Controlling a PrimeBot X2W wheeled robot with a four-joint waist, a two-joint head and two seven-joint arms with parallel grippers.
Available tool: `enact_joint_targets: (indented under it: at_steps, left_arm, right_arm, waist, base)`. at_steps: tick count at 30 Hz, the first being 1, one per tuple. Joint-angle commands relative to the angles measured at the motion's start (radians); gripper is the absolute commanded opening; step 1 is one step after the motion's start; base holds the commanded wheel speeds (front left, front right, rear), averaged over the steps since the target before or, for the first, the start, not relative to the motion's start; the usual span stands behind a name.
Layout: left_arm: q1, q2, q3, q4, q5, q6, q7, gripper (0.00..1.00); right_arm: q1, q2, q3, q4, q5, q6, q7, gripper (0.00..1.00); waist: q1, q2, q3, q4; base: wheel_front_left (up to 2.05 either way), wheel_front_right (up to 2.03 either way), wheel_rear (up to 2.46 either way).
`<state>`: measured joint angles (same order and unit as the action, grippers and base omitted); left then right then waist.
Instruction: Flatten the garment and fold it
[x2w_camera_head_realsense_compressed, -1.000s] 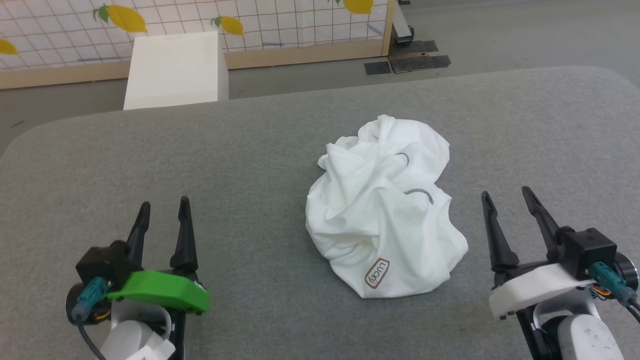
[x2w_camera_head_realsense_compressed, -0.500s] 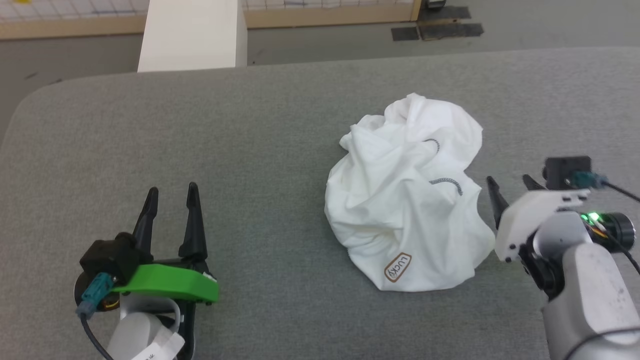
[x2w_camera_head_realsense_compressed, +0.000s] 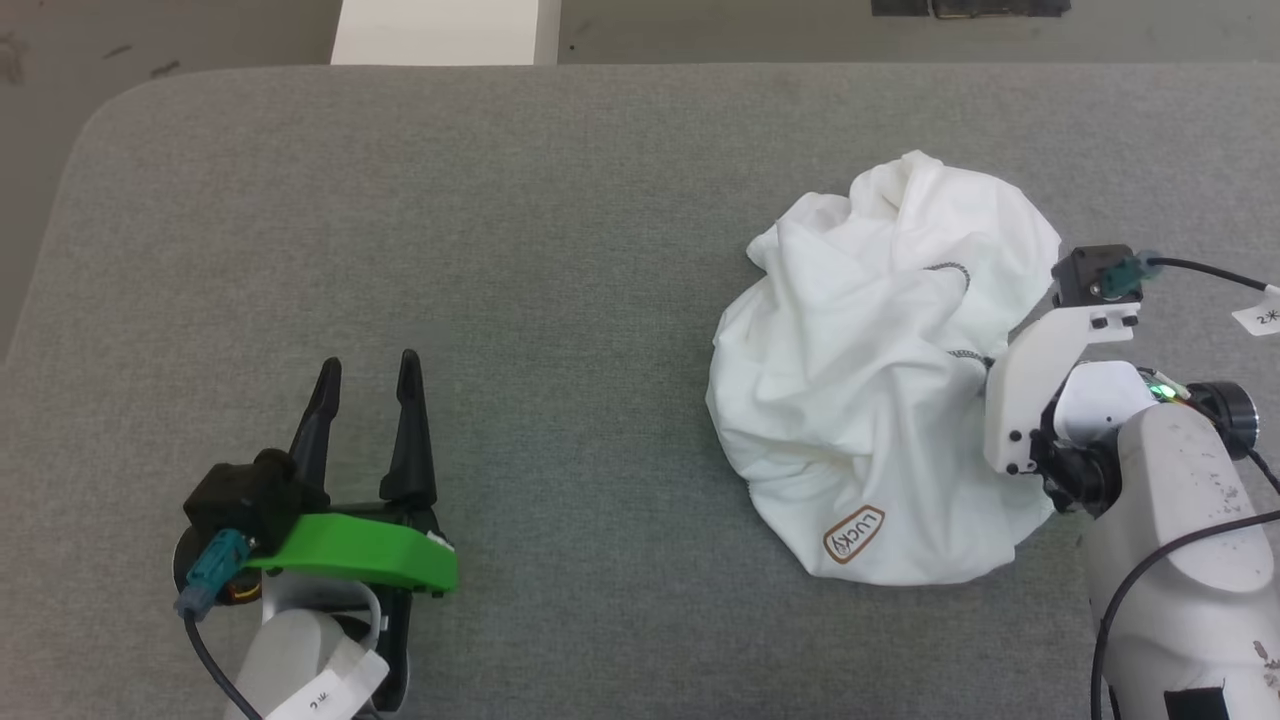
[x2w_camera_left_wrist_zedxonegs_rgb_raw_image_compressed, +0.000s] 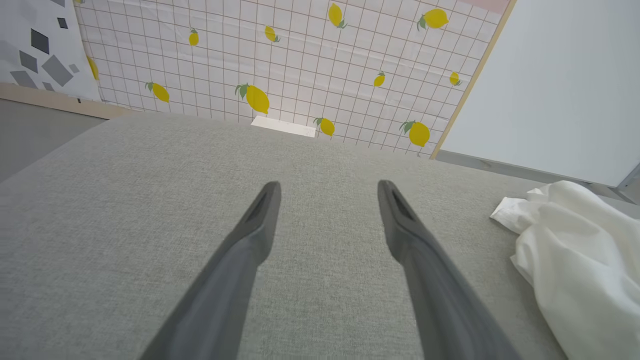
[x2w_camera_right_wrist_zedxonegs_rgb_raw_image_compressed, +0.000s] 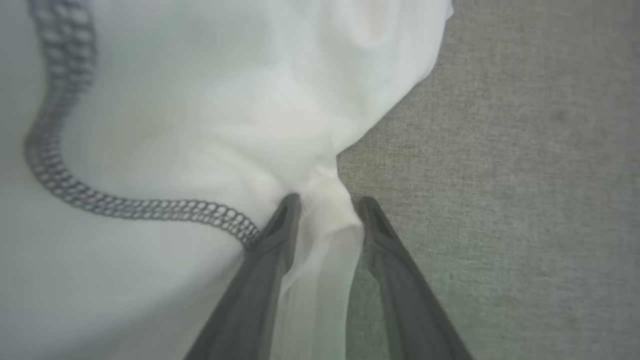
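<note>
**Right claw nips a fold at the garment's edge; left claw spread and idle**

The garment (x2w_camera_head_realsense_compressed: 880, 400) lies in a crumpled white heap on the grey fabric-covered desk (x2w_camera_head_realsense_compressed: 500, 200). A brown-outlined label (x2w_camera_head_realsense_compressed: 853, 533) reading "LUCKY" shows on the side of the heap nearest the robot. A curved line of dark grey-and-white stitching (x2w_camera_right_wrist_zedxonegs_rgb_raw_image_compressed: 125, 207) runs across its upper folds.

The right claw (x2w_camera_right_wrist_zedxonegs_rgb_raw_image_compressed: 330, 200) is at the garment's right edge, with the arm reaching in from that side. In the right wrist view, its two dark fingers are drawn partway together with a bunched fold of white cloth between them. The cloth touches both inner faces, so the claw is pinching the garment. The end of the stitching line meets the left-hand finger in that view.

The left claw (x2w_camera_head_realsense_compressed: 368, 360) rests low over bare desk, well to the left of the garment. Its fingers are spread wide and hold nothing.

Beyond the garment, past the desk's far edge, stands a white box (x2w_camera_head_realsense_compressed: 445, 30). The left wrist view also shows a gridded panel (x2w_camera_left_wrist_zedxonegs_rgb_raw_image_compressed: 300, 60) printed with lemons there.
</note>
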<state>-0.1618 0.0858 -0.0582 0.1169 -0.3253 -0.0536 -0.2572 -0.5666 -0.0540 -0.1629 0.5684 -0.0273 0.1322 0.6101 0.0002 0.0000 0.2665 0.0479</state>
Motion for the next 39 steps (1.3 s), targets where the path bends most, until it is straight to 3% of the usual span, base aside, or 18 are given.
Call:
enact_joint_targets:
  at_steps: [1, 5, 9, 14, 16, 19, 23, 28, 29, 30, 39]
  left_arm:
    - [-0.008, -0.007, 0.005, 0.007, 0.012, -0.01, -0.004, 1.0]
    - [0.006, -0.011, 0.014, 0.031, 0.02, -0.022, -0.005, 1.0]
    - [0.023, -0.013, 0.022, 0.047, 0.027, -0.029, -0.005, 1.0]
    - [0.039, -0.014, 0.03, 0.051, 0.032, -0.032, -0.005, 1.0]
    - [0.04, -0.014, 0.03, 0.051, 0.034, -0.033, -0.005, 1.0]
    - [0.039, -0.015, 0.029, 0.053, 0.034, -0.035, -0.005, 1.0]
    - [0.034, -0.017, 0.026, 0.056, 0.032, -0.038, -0.005, 1.0]
    - [0.034, -0.021, 0.022, 0.06, 0.03, -0.04, -0.005, 1.0]
    - [0.035, -0.022, 0.021, 0.061, 0.03, -0.04, -0.005, 1.0]
    - [0.036, -0.022, 0.022, 0.061, 0.03, -0.04, -0.005, 1.0]
    - [0.044, -0.019, 0.017, 0.058, 0.043, -0.043, -0.005, 1.0]
  right_arm:
    - [0.026, 0.004, -0.008, -0.001, 0.008, -0.002, -0.021, 0.0]
    - [0.057, 0.004, -0.013, -0.108, 0.047, -0.002, -0.138, 0.0]
    - [0.109, 0.004, 0.1, -0.314, 0.118, -0.002, -0.213, 0.0]
    - [0.211, 0.004, 0.41, -0.645, 0.174, -0.002, -0.185, 0.0]
    - [0.253, 0.004, 0.551, -0.712, 0.182, -0.002, -0.143, 0.0]
    - [0.308, -0.01, 0.721, -0.712, 0.205, -0.002, -0.075, 0.0]
    - [0.363, -0.065, 0.87, -0.606, 0.258, -0.002, 0.016, 0.0]
    - [0.399, -0.098, 0.89, -0.49, 0.292, -0.002, 0.054, 0.0]
    - [0.406, -0.092, 0.867, -0.486, 0.294, -0.002, 0.033, 0.87]
    - [0.412, -0.086, 0.843, -0.488, 0.294, -0.002, 0.014, 1.0]
    - [0.454, -0.013, 0.453, -0.678, 0.178, -0.002, -0.316, 1.0]
  waist:
    - [-0.0002, 0.0, -0.02, 0.003]
    - [-0.0002, 0.0, -0.065, 0.001]
    - [-0.0002, 0.0, -0.112, -0.008]
    - [-0.0002, 0.0, -0.144, -0.023]
    - [-0.0002, 0.0, -0.148, -0.025]
    - [-0.0002, 0.0, -0.153, -0.024]
    - [-0.0002, 0.0, -0.154, -0.016]
    - [-0.0002, 0.0, -0.151, -0.005]
    - [-0.0002, 0.0, -0.15, -0.003]
    - [-0.0002, 0.0, -0.15, -0.003]
    - [-0.0002, 0.0, -0.157, -0.044]
  base:
    - [0.0, 0.0, 0.0]
    - [0.0, 0.0, 0.0]
    - [0.0, 0.0, 0.0]
    - [0.0, 0.0, 0.0]
    - [0.0, 0.0, 0.0]
    - [0.0, 0.0, 0.0]
    - [0.0, 0.0, 0.0]
    - [0.0, 0.0, 0.0]
    - [0.0, 0.0, 0.0]
    - [0.0, 0.0, 0.0]
    - [0.0, 0.0, 0.0]
